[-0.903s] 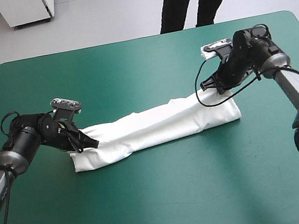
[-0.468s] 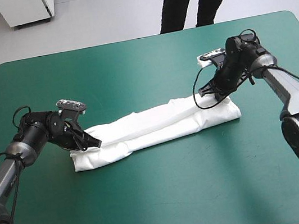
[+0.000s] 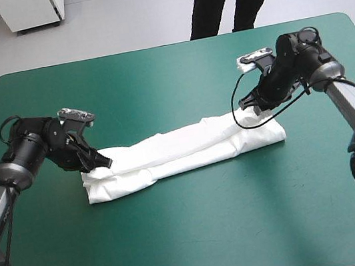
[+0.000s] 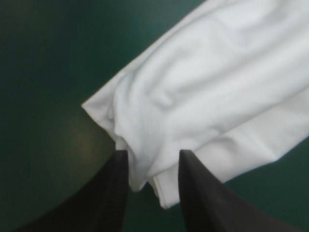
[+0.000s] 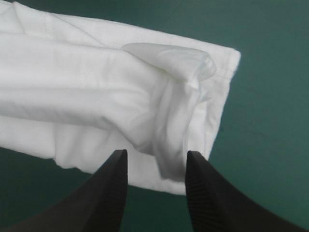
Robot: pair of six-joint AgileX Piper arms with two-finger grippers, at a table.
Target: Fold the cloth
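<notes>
Left pincer: my left pincer (image 4: 149, 157) was spread, its black fingers (image 4: 113, 193) apart. A corner of the white T-shirt (image 4: 203, 92) reached into the gap between them, and nothing was pinched.
Right pincer: my right pincer (image 5: 154, 155) was spread too, with a puckered, bunched fold of the other short end just ahead of its tips and partly between them.
T-shirt: it lay as a long, narrow folded band flat on the teal-green bench (image 3: 181, 240), running from one pincer to the other.
Step, as I judged it: letting go of both short ends after laying the band down.
Risk at the left pincer: several layer edges sat stacked in the gap. An opening finger might have caught the top layer, and the band would have peeled open as the pincer left.
Risk at the right pincer: I might have caught the loose pucker on leaving, which would have pulled that end out of place.
Risk across both: uneven releases could have twisted or dragged the band.
</notes>
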